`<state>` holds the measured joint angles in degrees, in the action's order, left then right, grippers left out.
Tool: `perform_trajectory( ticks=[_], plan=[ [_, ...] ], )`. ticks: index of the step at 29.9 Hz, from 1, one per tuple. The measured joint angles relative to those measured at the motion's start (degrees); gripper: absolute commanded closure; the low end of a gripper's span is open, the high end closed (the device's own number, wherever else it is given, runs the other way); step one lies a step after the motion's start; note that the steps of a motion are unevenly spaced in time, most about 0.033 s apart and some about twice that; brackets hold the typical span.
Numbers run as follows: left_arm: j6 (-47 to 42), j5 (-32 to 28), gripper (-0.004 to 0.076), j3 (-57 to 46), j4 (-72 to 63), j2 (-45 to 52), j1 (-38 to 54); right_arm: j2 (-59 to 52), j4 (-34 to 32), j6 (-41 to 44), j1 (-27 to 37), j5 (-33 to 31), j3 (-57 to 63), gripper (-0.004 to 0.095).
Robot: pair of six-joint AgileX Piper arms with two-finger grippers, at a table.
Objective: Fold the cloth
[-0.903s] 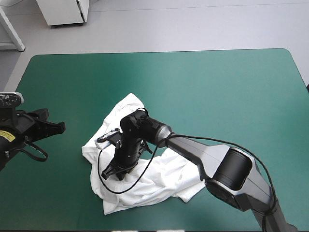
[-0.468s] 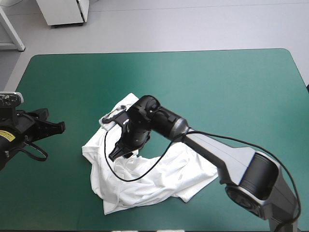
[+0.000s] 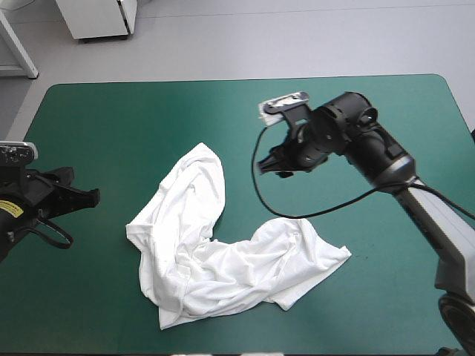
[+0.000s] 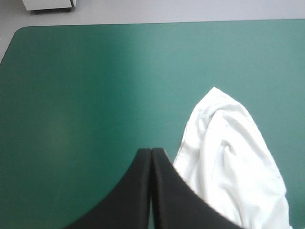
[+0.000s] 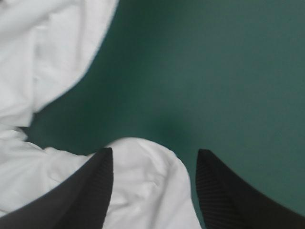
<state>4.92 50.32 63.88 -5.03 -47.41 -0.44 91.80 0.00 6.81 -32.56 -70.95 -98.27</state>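
Note:
The white T-shirt [image 3: 215,248] lies as a crumpled heap on the teal-green cover, left of the middle and toward the near edge. My right gripper [image 3: 273,167] hangs above the cover, beyond and to the right of the heap, apart from it. In the right wrist view this gripper [image 5: 155,152] is open with nothing held, and folds of the T-shirt [image 5: 52,57] show below and ahead of it. My left gripper [image 3: 90,195] stays near the table's left edge, left of the heap. Its fingers meet in a point, so the left gripper [image 4: 151,150] is shut and empty, with the T-shirt [image 4: 228,157] beside it.
The teal-green cover [image 3: 356,111] runs to the table's rounded far corners. A white cabinet [image 3: 96,18] stands on the floor beyond the far left corner.
My right gripper, earlier down on the heap's middle, has let go, risen and swung away to the far right. The T-shirt has kept the same outline. The left arm has not moved.

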Motion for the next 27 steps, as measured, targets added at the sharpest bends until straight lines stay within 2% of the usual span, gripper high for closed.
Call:
perform_trajectory(
  ticks=[5, 11, 17, 21, 23, 27],
  plan=[
    [0.46, 4.95, 0.0732, 0.00, 1.92, -3.09, 0.00, -6.59, 0.00, 0.02, 5.46, -0.44, 10.49, 0.0415],
    [4.10, 8.74, 0.0713, 0.00, 1.87, -10.93, 0.00, -12.96, 1.68, 0.24, 5.96, -0.50, 14.15, 0.0415],
    [7.90, 16.51, 0.0540, 1.28, -3.76, -18.97, 0.00, -14.59, 3.01, 0.61, 5.96, -0.50, 14.73, 0.0415],
    [8.45, 17.32, 0.0416, 1.41, -5.91, -23.28, 0.00, -14.59, 3.01, 0.14, 5.96, -0.50, 14.75, 0.0415],
    [8.73, 16.99, 0.0382, 1.54, -5.91, -25.21, 0.00, -14.59, 2.69, -0.10, 5.96, -0.50, 14.75, 0.0415],
    [8.87, 14.97, 0.0376, 1.66, -6.60, -29.65, 0.00, -14.59, 2.24, -0.41, 5.96, -0.50, 14.75, 0.0443]
  ],
)
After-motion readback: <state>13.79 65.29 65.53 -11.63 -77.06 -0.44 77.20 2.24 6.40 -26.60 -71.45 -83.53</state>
